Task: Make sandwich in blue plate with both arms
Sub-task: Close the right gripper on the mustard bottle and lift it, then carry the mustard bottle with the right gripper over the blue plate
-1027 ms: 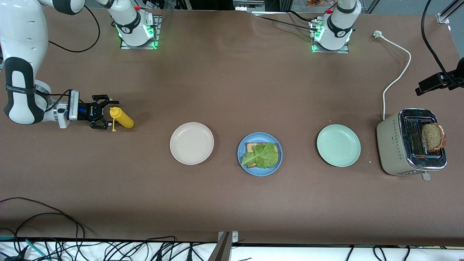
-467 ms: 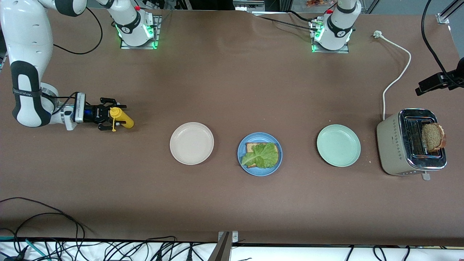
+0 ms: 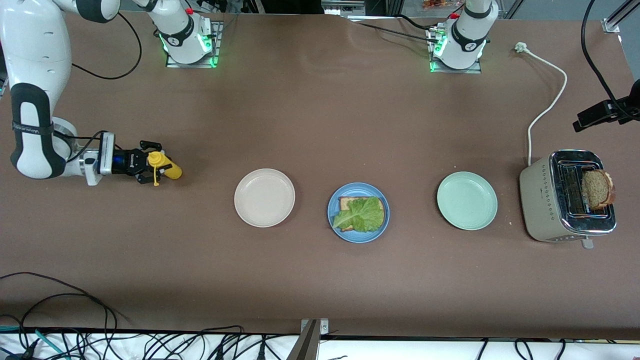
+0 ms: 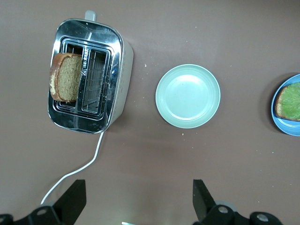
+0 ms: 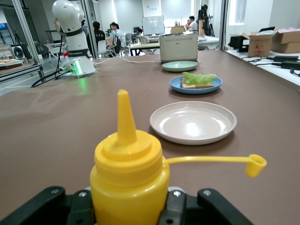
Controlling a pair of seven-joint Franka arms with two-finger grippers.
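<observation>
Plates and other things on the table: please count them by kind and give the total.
Plates: 3 (cream plate, blue plate, mint plate)
Bread slices: 2 (one under the lettuce on the blue plate, one in the toaster)
Lettuce leaves: 1
Toasters: 1
Yellow sauce bottles: 1
Total: 8

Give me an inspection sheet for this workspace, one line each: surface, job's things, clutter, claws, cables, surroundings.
Surface: brown table, crumbs by the toaster.
Job's things: blue plate holds one bread slice under lettuce; second slice stands in the toaster.
Clutter: white plate, mint plate, both bare.
Claws: right claw closing on the yellow bottle; left claw open, waiting above the toaster end.
Cables: toaster cord unplugged; black cables at the table's near edge.
Surroundings: office, people in the distance.
</observation>
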